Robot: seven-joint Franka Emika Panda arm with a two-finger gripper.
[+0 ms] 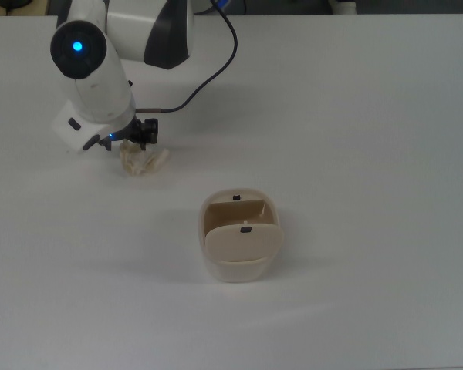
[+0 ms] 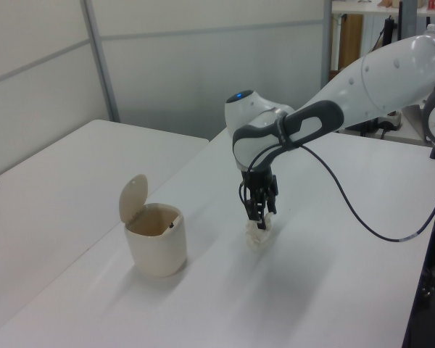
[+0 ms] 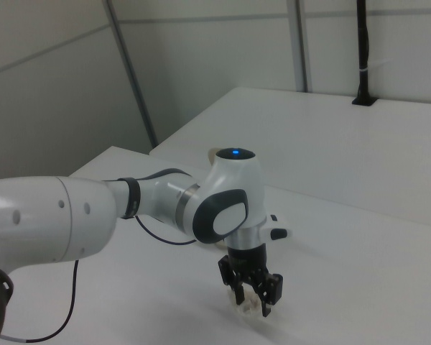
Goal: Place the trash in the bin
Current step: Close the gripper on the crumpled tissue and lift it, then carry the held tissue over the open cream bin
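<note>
On the white table (image 1: pixel 355 116) in the top view, the trash (image 1: pixel 145 160) is lying left of centre, up and to the left of the bin (image 1: pixel 240 240), well apart from it. Bin is sitting near the middle with its flap lid (image 1: pixel 243 240) swung up, the hollow showing, two dark marks on top. White arm (image 1: pixel 92 73) is reaching in from the top edge, a blue light glowing on it, a black cable (image 1: pixel 208 73) looping off to the top view's right. Gripper (image 1: pixel 131 139) is mostly hidden under the wrist here, only a black tip peeking out right at the wad's upper edge.

Left view: gripper (image 2: pixel 258 217) is pointing straight down, fingers spread, tips sitting at the wad (image 2: pixel 259 232), one on each side as far as it shows, not pinching it. Wad is resting on the table (image 2: pixel 326 275). Bin (image 2: pixel 156 239) is standing to the left view's left of the wad, lid (image 2: pixel 133 197) tilting up and back. Arm (image 2: pixel 333 101) is coming in from the left view's right.

Right view: gripper (image 3: pixel 252 287) is hanging low over the table (image 3: pixel 359 273), the two black fingers apart, a bit of pale wad (image 3: pixel 248 305) showing between them at the tips. Whether the pads are touching it I cannot tell. Arm (image 3: pixel 115 208) is stretching in from the right view's left.
</note>
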